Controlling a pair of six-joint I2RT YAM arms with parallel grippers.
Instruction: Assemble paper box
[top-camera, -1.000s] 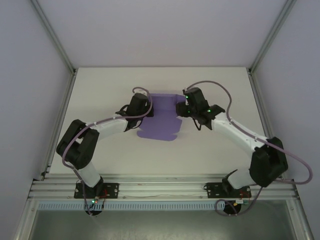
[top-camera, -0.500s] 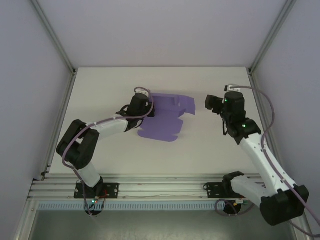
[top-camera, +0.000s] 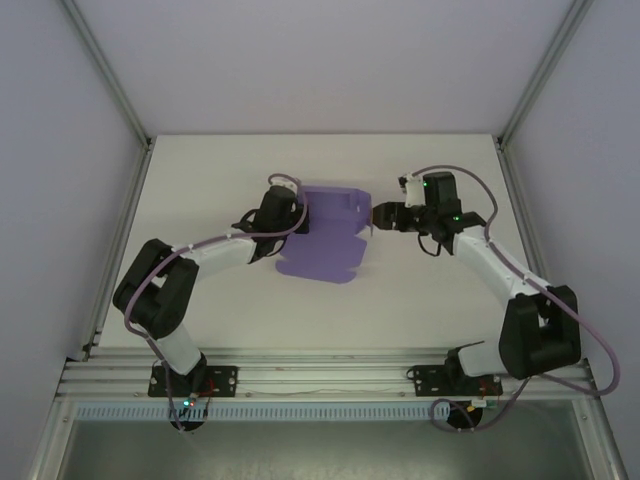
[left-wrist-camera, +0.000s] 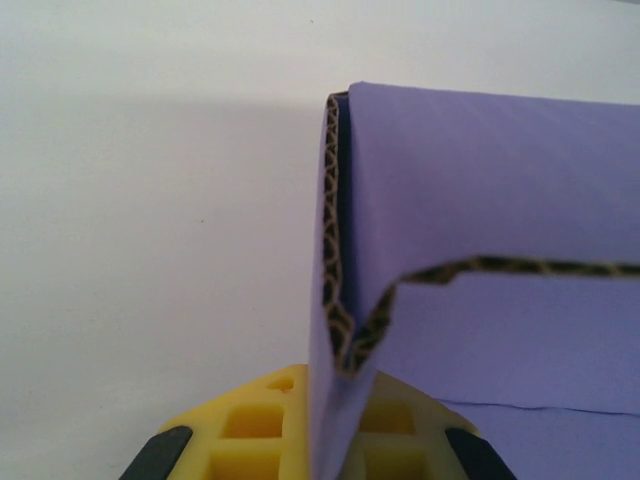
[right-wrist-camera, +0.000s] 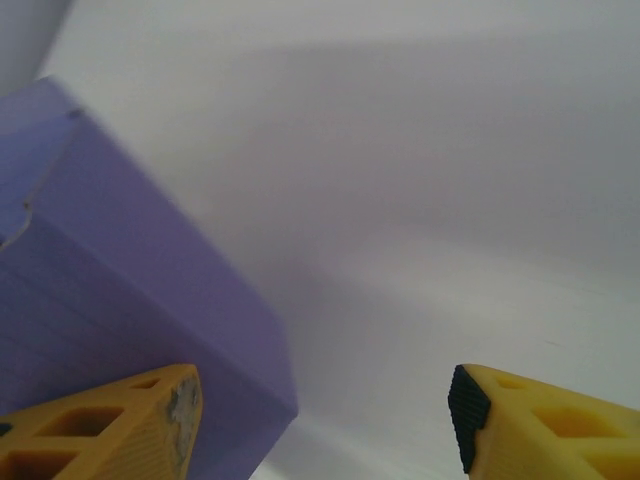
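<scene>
White table (top-camera: 200, 180) in a grey-walled enclosure, with alu posts (top-camera: 105, 70) running up at the corners. The box (top-camera: 330, 240) is lying mid-table. It's mostly a flat die-cut sheet so far, with its left wall and far edge standing up.

What's changing: the right gripper (top-camera: 378, 216) is coming back in. A second ago it was working at the box's right flap. Half a second ago it was swinging well clear to the right of the box, and that flap was splaying outward. Now it's sitting at the box's right edge again, and the flap is standing closer in. Its jaws are gaping wide. On the wrist view a purple panel corner is poking into the gap beside one of the fingers (right-wrist-camera: 120, 425), and nothing is clamping it.

The left gripper (top-camera: 298, 214) isn't moving. It's pinching the box's left wall, doubled-over card, tight between its pads (left-wrist-camera: 250, 440).

My read for the task: the right flap isn't holding its fold once it's let go, so the right arm is re-approaching for another push or grab. Meanwhile the left arm is anchoring the box from the left. Assembly is looking early, with no closed box shape forming yet.

Counting: one box, one table, two arms, two grippers (one clamping, one gaping).
</scene>
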